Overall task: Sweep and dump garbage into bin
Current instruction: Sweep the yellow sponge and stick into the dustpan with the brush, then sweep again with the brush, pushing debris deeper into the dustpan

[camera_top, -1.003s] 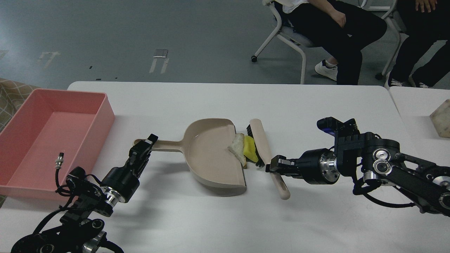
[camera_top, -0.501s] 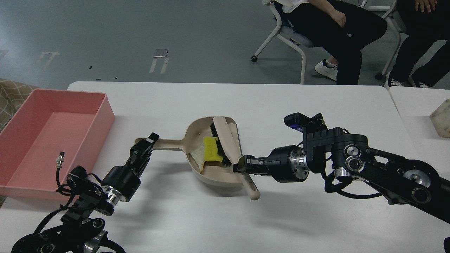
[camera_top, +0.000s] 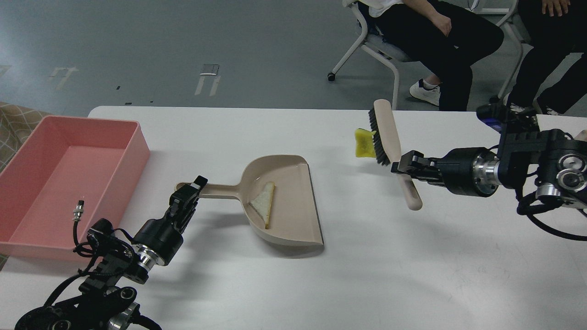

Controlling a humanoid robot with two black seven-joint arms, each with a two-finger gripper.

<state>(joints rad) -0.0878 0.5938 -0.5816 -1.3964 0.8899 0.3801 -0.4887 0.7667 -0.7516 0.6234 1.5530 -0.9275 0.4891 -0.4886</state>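
The beige dustpan [camera_top: 286, 211] lies mid-table with a pale triangular scrap of garbage [camera_top: 263, 203] inside it. My left gripper [camera_top: 189, 192] is shut on the dustpan's handle [camera_top: 215, 189]. My right gripper [camera_top: 400, 166] is shut on the beige brush [camera_top: 390, 142], which is raised above the table at the right. The yellow sponge piece [camera_top: 363, 142] clings to the brush's dark bristles, off the table surface. The pink bin [camera_top: 69, 178] stands at the table's left edge, with nothing showing inside it.
Seated people and white chairs [camera_top: 390, 50] are behind the table's far edge. A second table with a pale block [camera_top: 575, 158] is at the right. A loose cable connector [camera_top: 79, 208] on my left arm overlaps the bin in view.
My right arm pulled back to the right and lifted the brush out of the dustpan. The yellow sponge came away stuck to the bristles; the pale scrap stayed in the pan.
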